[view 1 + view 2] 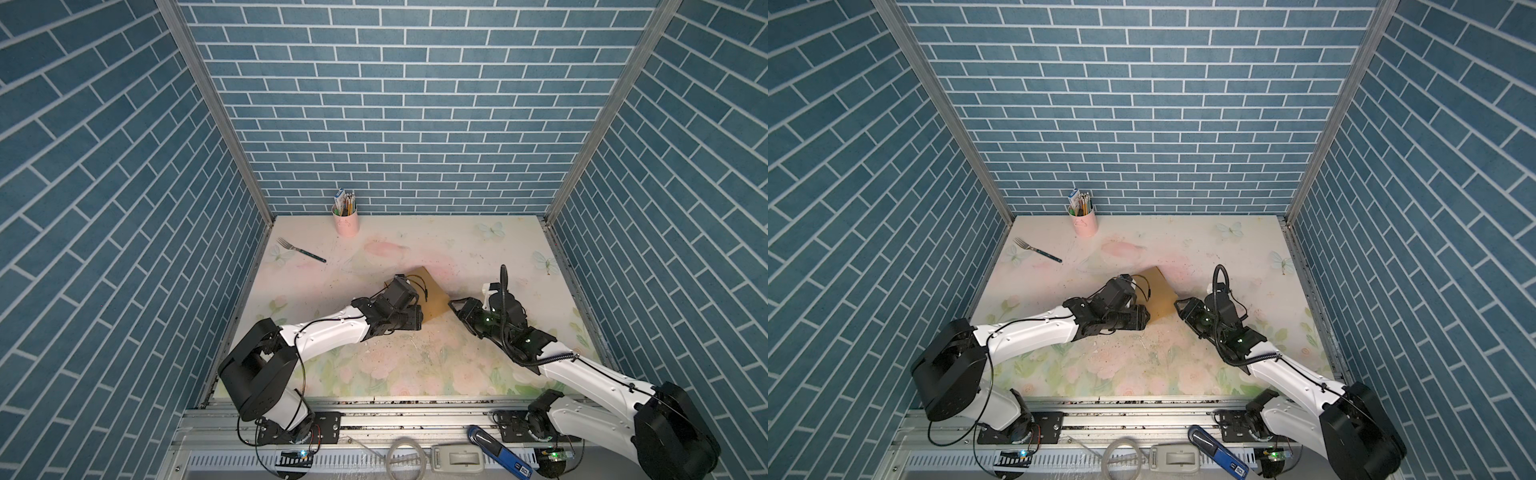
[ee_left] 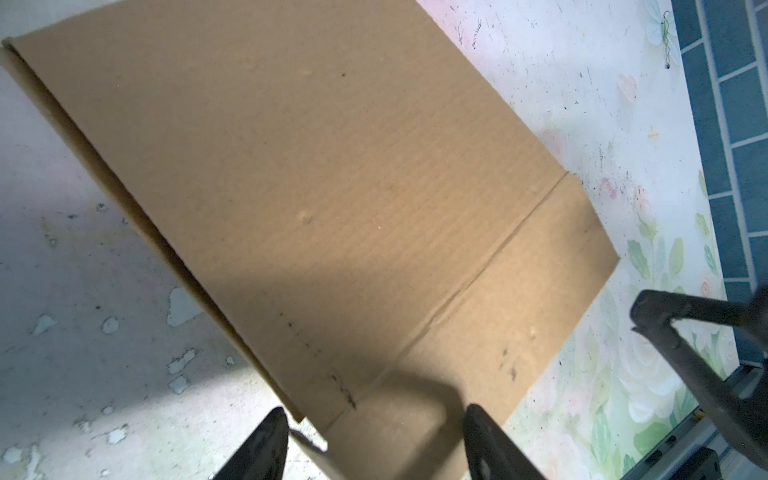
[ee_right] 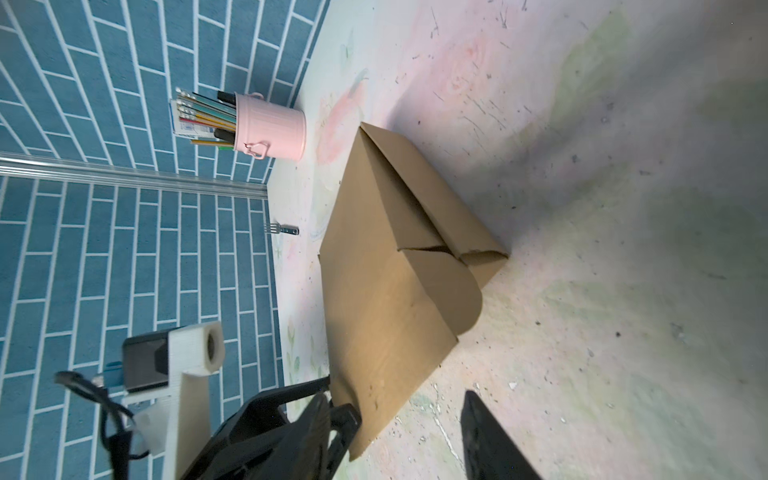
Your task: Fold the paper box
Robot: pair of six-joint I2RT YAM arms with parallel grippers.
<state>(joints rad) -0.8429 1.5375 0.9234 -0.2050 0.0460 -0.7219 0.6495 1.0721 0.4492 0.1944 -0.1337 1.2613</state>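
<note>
On worktop [image 1: 457, 249], dead centre: paper box [image 1: 436, 300], partly folded, set askew. Left fingers [image 2: 266, 444] spread astride its near corner, clamping nothing; right fingers [image 3: 486, 436] spread, empty, just beside its right corner.

Paper box [image 1: 432, 297] plain brown; table [image 1: 415, 365] pale floral; wall [image 1: 415, 104] blue brick-patterned; cup [image 1: 347, 226] pink.

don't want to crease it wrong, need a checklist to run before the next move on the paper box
1. left gripper open, fingers either side of the paper box corner: ok
2. right gripper open beside the box: ok
3. box folded shut: not ok, rounded flaps loose
4. fork and pink cup away from the box: ok
5. box inside folded right: cannot tell
</note>
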